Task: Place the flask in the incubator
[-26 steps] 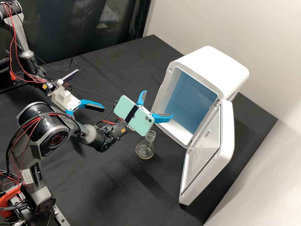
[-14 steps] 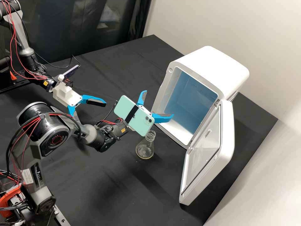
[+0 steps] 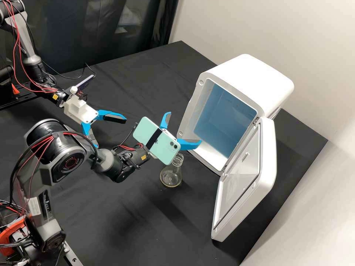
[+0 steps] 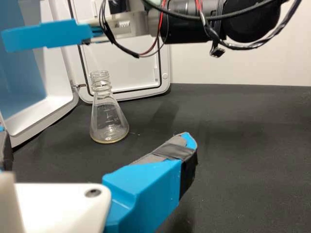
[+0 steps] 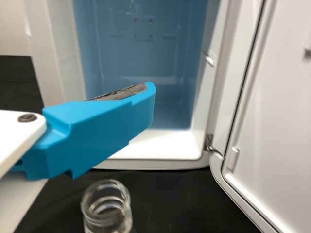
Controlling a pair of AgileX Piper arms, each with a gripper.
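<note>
We are hovering our right hand, fingers spread wide, just above the neck of the clear flask, which is standing upright on the black surface in front of the white incubator. Its door is hanging wide, baring a blue interior. Our left hand, fingers likewise parted, is hanging farther back, well apart from the flask.

Black bench: carries a clear flask standing upright, just beside the open front of a white incubator, door swung wide.
</note>
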